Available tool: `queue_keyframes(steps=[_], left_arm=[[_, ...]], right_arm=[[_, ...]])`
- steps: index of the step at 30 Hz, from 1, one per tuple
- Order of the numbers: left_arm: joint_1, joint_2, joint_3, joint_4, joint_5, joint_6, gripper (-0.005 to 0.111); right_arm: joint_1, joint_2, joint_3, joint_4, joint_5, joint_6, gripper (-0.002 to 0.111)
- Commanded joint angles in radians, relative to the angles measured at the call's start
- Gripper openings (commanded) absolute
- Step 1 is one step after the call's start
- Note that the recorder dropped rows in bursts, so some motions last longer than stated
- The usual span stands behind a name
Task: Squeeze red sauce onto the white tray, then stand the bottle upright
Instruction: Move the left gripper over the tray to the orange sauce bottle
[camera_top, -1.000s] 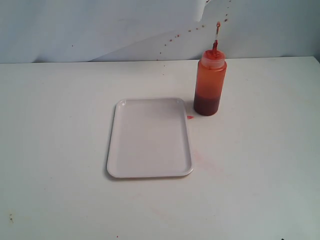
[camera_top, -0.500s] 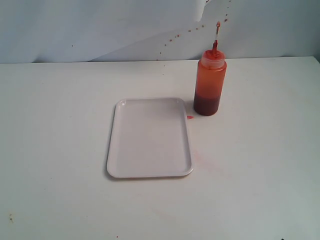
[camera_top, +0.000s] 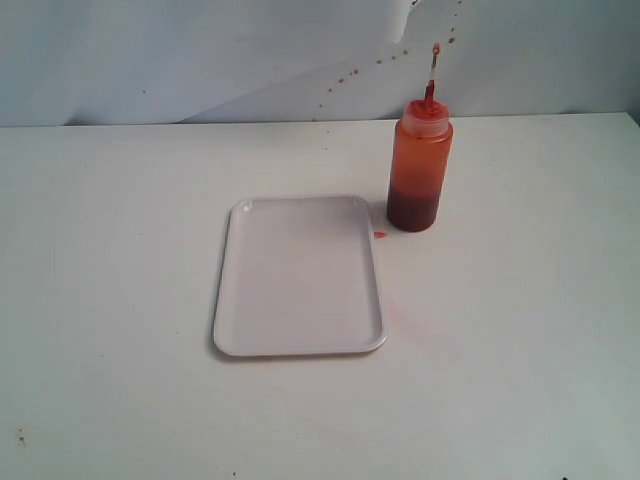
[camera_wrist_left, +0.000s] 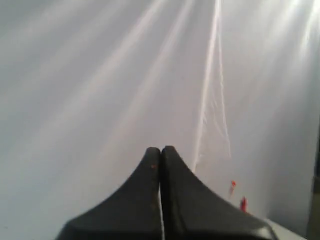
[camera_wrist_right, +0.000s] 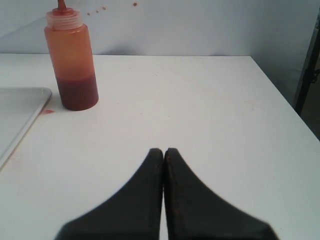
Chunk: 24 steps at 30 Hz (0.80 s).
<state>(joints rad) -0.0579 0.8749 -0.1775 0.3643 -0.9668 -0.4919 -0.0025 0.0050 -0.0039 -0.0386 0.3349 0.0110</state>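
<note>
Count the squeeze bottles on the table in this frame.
1. The squeeze bottle stands upright on the table, beside the far right corner of the white tray in the exterior view, not touching it. Nothing here could hide another.

Exterior camera is looking down over the worktop (camera_top: 520, 330); right wrist is peering low, sharing the bottle (camera_wrist_right: 72, 65); left is facing the backdrop (camera_wrist_left: 100, 75).

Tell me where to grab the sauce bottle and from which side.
Probably grip the bottle around its straight cylindrical body, mid-height, below the pale collar. It stands upright, so come in level from the right; the white tray lies to its left.
</note>
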Motion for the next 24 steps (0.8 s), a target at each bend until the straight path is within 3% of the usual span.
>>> queue_keyframes(steps=[1,7,12,18,24], left_arm=[[-0.002,0.621,-0.234,0.224,-0.254,-0.035,0.000],[-0.002,1.088,-0.633,0.517,-0.254,-0.035,0.000],[-0.002,1.216,-0.798,0.638,-0.254,-0.035,0.000],[-0.005,1.349,-0.910,0.701,-0.254,-0.031,0.000],[-0.011,1.401,-0.922,0.701,-0.254,-0.031,0.000]], right_arm=[[-0.008,-0.005,0.004,0.003,-0.001,-0.002,0.000],[-0.008,-0.005,0.004,0.003,-0.001,-0.002,0.000],[-0.008,-0.005,0.004,0.003,-0.001,-0.002,0.000],[-0.008,-0.005,0.004,0.003,-0.001,-0.002,0.000],[-0.008,-0.005,0.004,0.003,-0.001,-0.002,0.000]])
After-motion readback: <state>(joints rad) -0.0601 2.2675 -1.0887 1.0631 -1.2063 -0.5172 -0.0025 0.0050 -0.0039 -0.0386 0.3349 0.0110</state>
